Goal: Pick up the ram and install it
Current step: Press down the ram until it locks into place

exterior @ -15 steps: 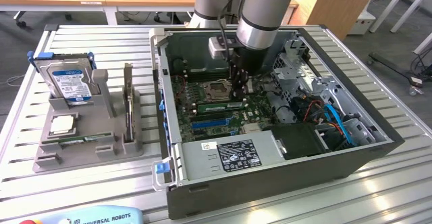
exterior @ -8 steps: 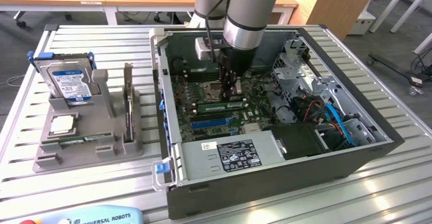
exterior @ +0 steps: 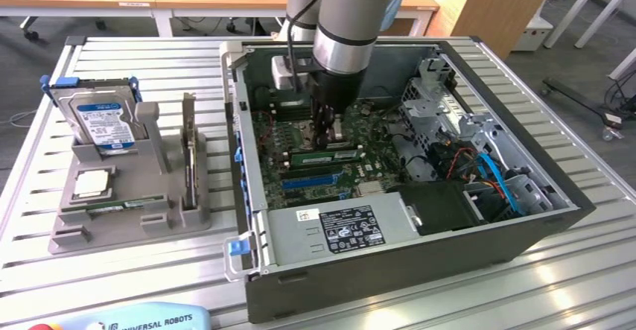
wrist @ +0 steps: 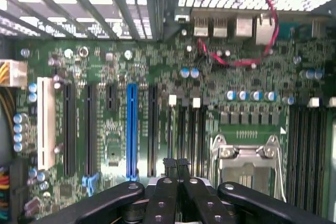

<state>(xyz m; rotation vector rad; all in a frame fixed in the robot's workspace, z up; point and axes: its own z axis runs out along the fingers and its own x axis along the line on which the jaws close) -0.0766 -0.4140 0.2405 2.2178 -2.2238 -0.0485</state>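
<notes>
The open computer case (exterior: 418, 259) lies on the slatted table with its motherboard (wrist: 252, 72) facing up. My gripper (exterior: 334, 135) reaches down into the case over the board. A green ram stick (exterior: 320, 150) with a white label sits along the memory slots, right at the fingertips; I cannot tell whether they touch it. In the wrist view the gripper (wrist: 176, 162) is shut, its black fingers (wrist: 169, 165) pressed together with nothing between them, over the narrow dark memory slots (wrist: 186, 129).
A grey holder (exterior: 129, 222) at the exterior view's left carries a hard drive (exterior: 103, 121), an upright dark card (exterior: 189, 140), a square chip (exterior: 91, 183) and another green stick (exterior: 121, 205). Inside the case are the power supply (exterior: 338, 229), a metal drive cage (exterior: 437, 99) and blue cables (exterior: 497, 181).
</notes>
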